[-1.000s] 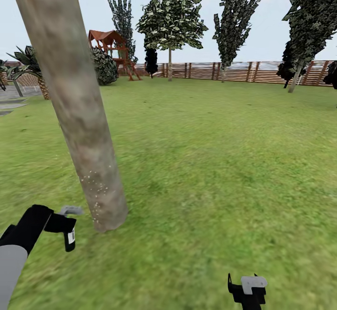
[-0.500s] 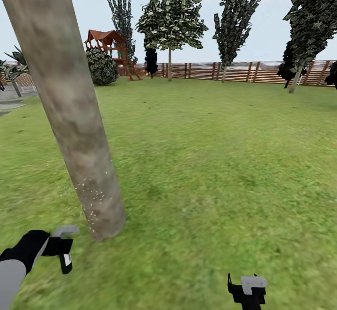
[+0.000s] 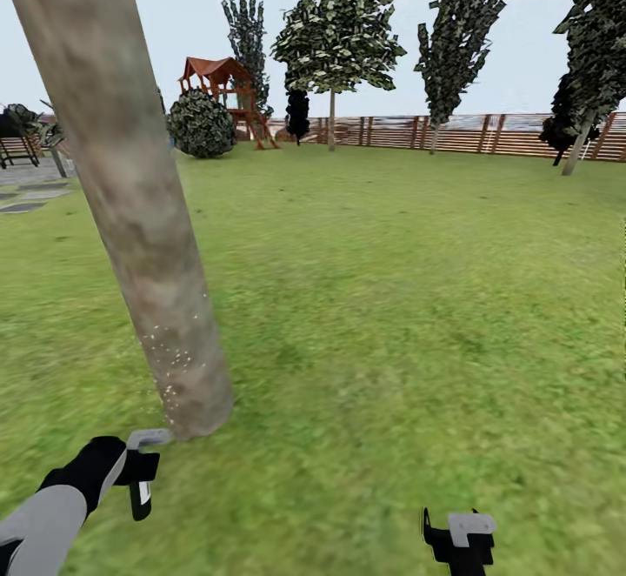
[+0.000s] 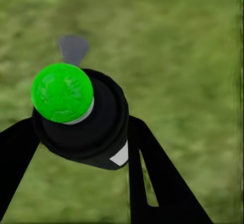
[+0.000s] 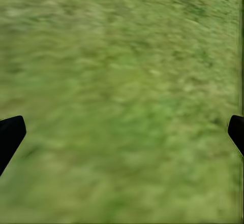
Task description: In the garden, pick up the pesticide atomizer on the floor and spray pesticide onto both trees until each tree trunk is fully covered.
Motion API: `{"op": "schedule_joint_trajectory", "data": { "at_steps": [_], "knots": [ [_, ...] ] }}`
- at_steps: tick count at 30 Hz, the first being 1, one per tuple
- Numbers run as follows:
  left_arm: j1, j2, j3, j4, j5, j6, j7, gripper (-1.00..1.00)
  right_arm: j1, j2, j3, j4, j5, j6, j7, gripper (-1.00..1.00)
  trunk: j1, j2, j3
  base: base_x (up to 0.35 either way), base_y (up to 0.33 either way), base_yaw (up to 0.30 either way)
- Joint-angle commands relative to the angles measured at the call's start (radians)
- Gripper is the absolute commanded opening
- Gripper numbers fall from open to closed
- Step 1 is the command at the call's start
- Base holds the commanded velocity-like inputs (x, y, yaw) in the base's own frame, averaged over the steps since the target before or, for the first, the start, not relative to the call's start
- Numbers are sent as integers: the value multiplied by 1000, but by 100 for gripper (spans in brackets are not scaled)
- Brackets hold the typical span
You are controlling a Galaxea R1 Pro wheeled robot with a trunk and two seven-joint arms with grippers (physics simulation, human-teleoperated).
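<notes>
The left gripper is closed around the small dark-bodied pesticide atomizer with a light grey nozzle head; the left wrist view shows its green round end between the black fingers. The nozzle is just beside the foot of the thick, mottled beige-brown tree trunk, which carries white specks low down. The right gripper hangs open above the green grass.

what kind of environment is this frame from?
Looks like a simulated back garden: a grass lawn ringed by a wooden slat fence, a red-roofed play tower by a round bush, and a thick mottled tree trunk close by.
</notes>
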Motion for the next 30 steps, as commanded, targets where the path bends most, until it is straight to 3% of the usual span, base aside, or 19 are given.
{"op": "schedule_joint_trajectory", "data": {
  "at_steps": [1,7,8,11,22,30],
  "knots": [
    [-1,0,8,-2,-10,4,-8,-100,-1,1,-5,2,11,-2,-6,100,0,0,-1,41,-276,0],
    [-1,0,9,-2,-9,4,-8,-100,-1,1,-5,2,11,-1,-6,100,0,0,-1,121,-272,0],
    [-1,0,29,-3,4,3,-9,-100,-1,1,-5,2,11,-1,-6,100,0,0,-1,154,-264,0],
    [-1,1,38,-2,18,2,-10,-100,-1,1,-5,2,11,-2,-6,100,0,0,-1,150,-263,3],
    [-1,2,39,-3,20,3,-8,-100,-1,1,-5,2,11,-2,-6,100,0,0,-1,46,-271,226],
    [-1,10,40,0,25,6,-6,-100,-1,1,-5,3,11,-2,-6,100,0,0,-1,223,-201,12]
  ]
}}
